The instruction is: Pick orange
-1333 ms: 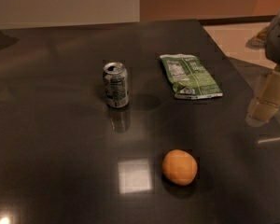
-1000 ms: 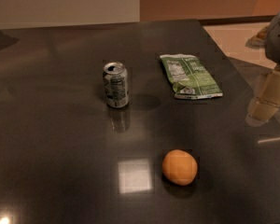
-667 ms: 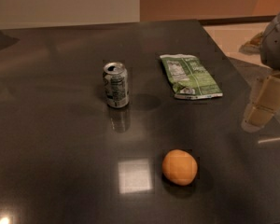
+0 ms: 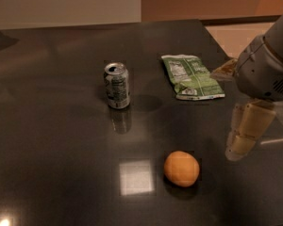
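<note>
The orange (image 4: pixel 181 168) is a small round fruit sitting on the dark table (image 4: pixel 47 126), near the front and right of the middle. My gripper (image 4: pixel 240 147) hangs down from the grey arm (image 4: pixel 266 67) at the right side of the view. It is to the right of the orange, about one orange-width away, and not touching it. It holds nothing that I can see.
An upright soda can (image 4: pixel 117 85) stands left of centre, behind the orange. A green snack bag (image 4: pixel 191 76) lies flat at the back right, close to the arm. The table's right edge runs behind the arm.
The arm and gripper have moved left and further into view, closer to the orange. The orange, can and bag have not moved.
</note>
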Controlling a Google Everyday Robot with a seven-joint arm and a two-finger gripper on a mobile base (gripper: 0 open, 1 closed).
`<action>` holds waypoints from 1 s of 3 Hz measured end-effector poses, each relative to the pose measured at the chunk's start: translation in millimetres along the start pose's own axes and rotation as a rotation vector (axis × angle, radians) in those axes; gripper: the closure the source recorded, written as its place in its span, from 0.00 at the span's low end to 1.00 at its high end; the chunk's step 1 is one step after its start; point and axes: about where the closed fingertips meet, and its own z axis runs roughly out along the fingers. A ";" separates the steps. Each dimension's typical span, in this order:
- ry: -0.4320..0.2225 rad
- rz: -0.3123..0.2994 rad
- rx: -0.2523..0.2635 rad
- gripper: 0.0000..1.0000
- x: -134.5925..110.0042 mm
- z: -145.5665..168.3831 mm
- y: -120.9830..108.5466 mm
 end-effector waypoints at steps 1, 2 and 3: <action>-0.025 -0.061 -0.046 0.00 -12.8 21.7 18.1; -0.026 -0.106 -0.065 0.00 -20.7 43.4 30.6; -0.021 -0.134 -0.084 0.00 -25.9 65.3 40.7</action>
